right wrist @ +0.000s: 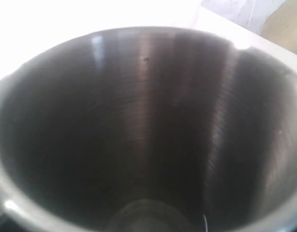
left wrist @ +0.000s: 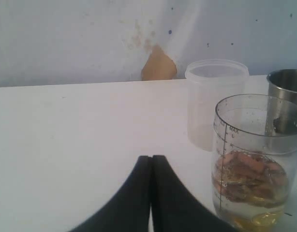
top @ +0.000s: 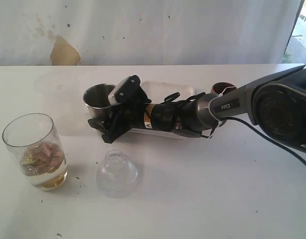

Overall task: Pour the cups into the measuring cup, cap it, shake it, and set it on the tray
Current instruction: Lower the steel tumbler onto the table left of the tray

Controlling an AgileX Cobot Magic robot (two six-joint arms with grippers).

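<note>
Headcount first: two cups, one measuring cup (top: 34,151), one clear dome lid (top: 116,173), one tray (top: 185,88), one frosted cup (left wrist: 216,101), and one arm in the exterior view, reaching in from the right.

The measuring cup stands upright at the near left of the table, long axis vertical, open mouth straight up and no cap on it. Brownish pieces sit in pale liquid in its lower part. The dome lid rests on the table just to its right, narrow end up, apart from it.

The steel tumbler (top: 99,97) is upright too, mouth up, by the tray's left end. The right wrist camera stares right down into its dark bore. The small wooden cup (top: 222,88) peeks out behind the arm at the tray's far right end.

The right gripper (top: 104,124) is low against the tumbler's base, arm lying across the tray. Its jaws are set wide, but whether they clamp the tumbler or just flank it, I cannot tell.

The left gripper (left wrist: 151,193) has its fingers pressed together on nothing, up in the air well to the left of the measuring cup.
</note>
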